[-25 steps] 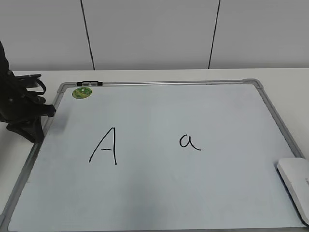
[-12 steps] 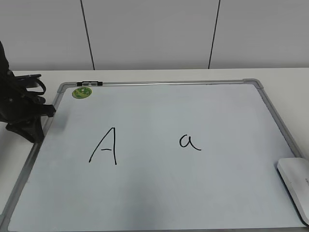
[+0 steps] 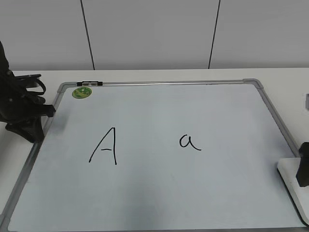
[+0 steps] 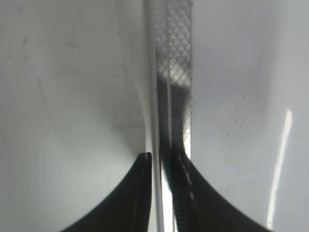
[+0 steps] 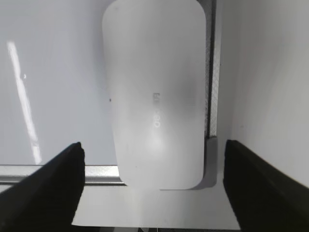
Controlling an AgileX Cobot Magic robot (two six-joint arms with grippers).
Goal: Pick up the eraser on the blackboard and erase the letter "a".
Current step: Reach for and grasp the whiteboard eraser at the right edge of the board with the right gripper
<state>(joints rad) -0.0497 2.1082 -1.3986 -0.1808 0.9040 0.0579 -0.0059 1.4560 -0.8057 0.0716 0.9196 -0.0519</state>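
Note:
The whiteboard (image 3: 154, 193) lies flat on the table, and the small letter "a" (image 3: 189, 142) sits right of its centre. The white eraser (image 3: 289, 176) lies at the board's right edge, overlapping the frame; in the right wrist view the eraser (image 5: 154, 92) shows its grey print. My right gripper (image 5: 153, 146) is open wide above it, with a dark finger on each side of the eraser's near end. Only one of its fingers (image 3: 303, 166) shows at the right edge of the exterior view. My left gripper (image 3: 29, 123) rests slightly open at the board's left frame (image 4: 174, 58).
A capital "A" (image 3: 104, 146) is written left of centre. A round green magnet (image 3: 81, 92) and a black clip (image 3: 90, 83) sit at the board's far left corner. White table surrounds the board, with a wall behind.
My right gripper has come into the exterior view at the right edge, over the eraser. The left arm, the eraser and the letters have not moved.

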